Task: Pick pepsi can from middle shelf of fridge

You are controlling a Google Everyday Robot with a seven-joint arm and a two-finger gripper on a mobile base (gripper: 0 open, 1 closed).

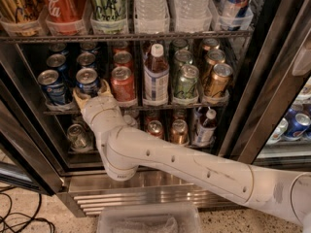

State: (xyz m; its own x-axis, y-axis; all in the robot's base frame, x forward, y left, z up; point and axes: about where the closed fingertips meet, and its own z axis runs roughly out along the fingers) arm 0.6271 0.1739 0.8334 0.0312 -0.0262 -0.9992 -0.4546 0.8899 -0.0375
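The gripper (91, 94) is inside the fridge (146, 198), at the front left of the middle shelf (146, 108), pressed up against the lower part of the pepsi can (88, 80); it cannot be told whether the jaws are clamped on the can or only open around it. The can stands upright at the front of the second lane from the left, silver top and tab facing the camera. A second blue can (51, 86) stands just beside it in the leftmost lane, with more blue cans in rows behind both. To the right along the same shelf come a red cola can (122, 84), a white-capped bottle (156, 74), a green can (187, 84) and a gold can (217, 80), each at the head of its own lane. The white arm (194, 164) comes in from the lower right, crosses in front of the bottom shelf and bends upward at an elbow to meet the gripper. The top shelf (146, 36) carries a Coca-Cola can (60, 4), a green-and-white can (109, 1) and two water bottles (150, 1). A clear plastic bin (148, 220) sits on the floor below the base grille
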